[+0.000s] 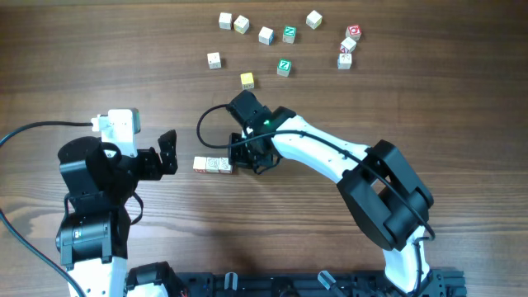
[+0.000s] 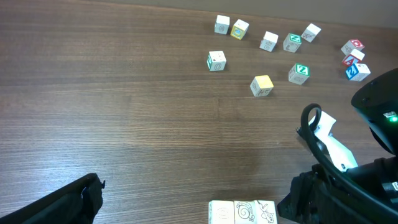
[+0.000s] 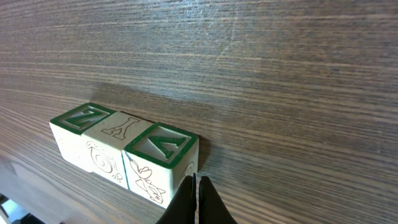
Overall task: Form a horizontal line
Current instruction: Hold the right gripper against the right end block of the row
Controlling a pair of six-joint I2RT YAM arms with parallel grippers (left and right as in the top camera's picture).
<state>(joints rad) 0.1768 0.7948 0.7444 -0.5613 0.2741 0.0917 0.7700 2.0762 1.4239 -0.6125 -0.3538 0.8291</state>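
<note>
beside right tool (image 3: 196, 193) | right wrist: row (image 3: 124, 149) end tops green | overhead: pale

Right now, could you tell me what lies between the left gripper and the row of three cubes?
Only bare table separates the left gripper from the row of three cubes; the overhead view shows that gap.

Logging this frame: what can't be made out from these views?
- Right wrist: right gripper is shut and cropped by the bottom edge; contact with the end cube is unclear.
- Overhead: letters on the row of three cubes are too small; its right end merges with the dark gripper.
- Left wrist: the bottom edge cuts off the row.
- Overhead: the loose cubes are too small to read.
</note>
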